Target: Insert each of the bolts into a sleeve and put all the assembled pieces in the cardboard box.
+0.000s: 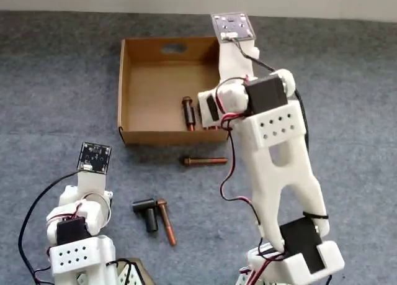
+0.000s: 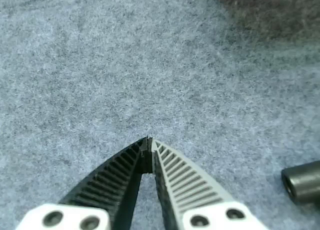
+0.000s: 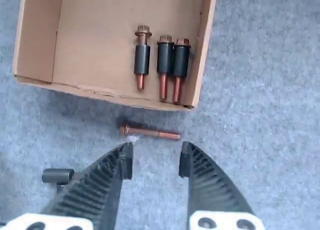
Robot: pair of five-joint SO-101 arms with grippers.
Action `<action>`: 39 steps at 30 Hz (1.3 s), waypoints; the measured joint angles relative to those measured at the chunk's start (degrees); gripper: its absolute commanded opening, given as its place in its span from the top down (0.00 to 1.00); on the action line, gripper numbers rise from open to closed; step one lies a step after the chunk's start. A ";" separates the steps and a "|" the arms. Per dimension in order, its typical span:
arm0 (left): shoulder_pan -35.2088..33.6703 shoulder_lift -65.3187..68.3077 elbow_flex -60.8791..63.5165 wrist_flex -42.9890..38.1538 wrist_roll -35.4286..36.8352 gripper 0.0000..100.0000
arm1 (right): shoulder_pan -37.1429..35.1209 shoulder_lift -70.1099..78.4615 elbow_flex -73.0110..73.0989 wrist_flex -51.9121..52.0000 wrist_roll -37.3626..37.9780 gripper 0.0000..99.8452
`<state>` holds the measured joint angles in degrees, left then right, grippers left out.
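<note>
Right end effector (image 3: 155, 160) spread — loose bolt (image 3: 149, 133) beside cardboard box (image 3: 90, 39)

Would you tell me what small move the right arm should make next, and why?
Probably lower the right pincer onto the loose bolt and close. Its jaws stand open with that bolt just ahead of them, and it lies without a sleeve outside the box, where three assembled pieces already lie.

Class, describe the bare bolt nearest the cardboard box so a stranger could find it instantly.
Start at the cardboard box. Just outside the wall opposite its handle slot lies a copper bolt, parallel to that wall. Unlike the three boxed bolts it wears no black sleeve, and unlike the other bare bolt it has no loose sleeves beside it.
</note>
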<state>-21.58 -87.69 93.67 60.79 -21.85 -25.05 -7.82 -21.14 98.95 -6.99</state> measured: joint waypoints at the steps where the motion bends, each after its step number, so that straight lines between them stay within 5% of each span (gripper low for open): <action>1: 0.00 0.00 0.00 0.00 0.00 0.98 | 0.00 -0.44 0.00 0.70 1.05 0.85; 9: 0.00 0.00 0.00 0.00 0.00 0.98 | 0.00 -10.11 16.18 -1.76 7.91 0.85; 23: 0.00 0.00 0.00 0.00 0.00 0.98 | 0.00 -33.85 73.67 -37.71 23.82 0.84; 31: 0.00 0.00 0.00 0.00 0.00 0.98 | -0.79 -34.73 77.89 -40.70 24.26 0.84; 39: -1.14 0.00 0.00 0.00 0.00 0.98 | -13.71 -34.73 77.89 -40.62 24.26 0.84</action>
<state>-22.73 -87.69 93.67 60.79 -21.85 -38.77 -42.55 56.75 58.33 17.27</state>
